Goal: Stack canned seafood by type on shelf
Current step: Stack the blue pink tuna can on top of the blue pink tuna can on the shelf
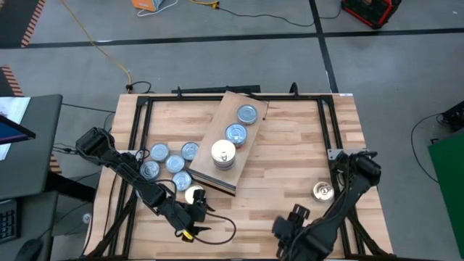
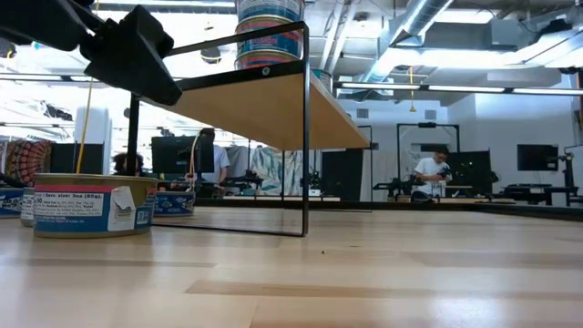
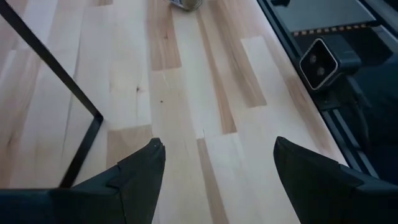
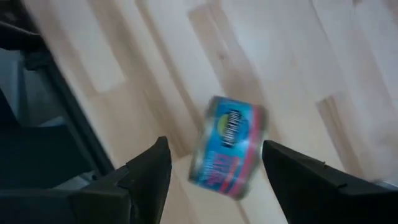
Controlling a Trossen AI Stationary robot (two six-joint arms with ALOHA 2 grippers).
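The tin [image 4: 229, 146] looked rigid, smooth, fairly light; best pinched across its side wall; right claw [image 4: 214, 165] stood wide, empty; left claw [image 3: 217, 165] likewise.

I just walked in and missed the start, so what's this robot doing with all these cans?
It is sorting canned seafood onto a wooden shelf. Three spots on the shelf already hold cans: a pale-lidded stack and two silver-topped ones. More silver-topped cans wait on the table beside it. The left gripper is open and empty near a pale-lidded can at the shelf's front corner. The right gripper is open, with a blue-labelled can ahead of its fingers, not gripped.
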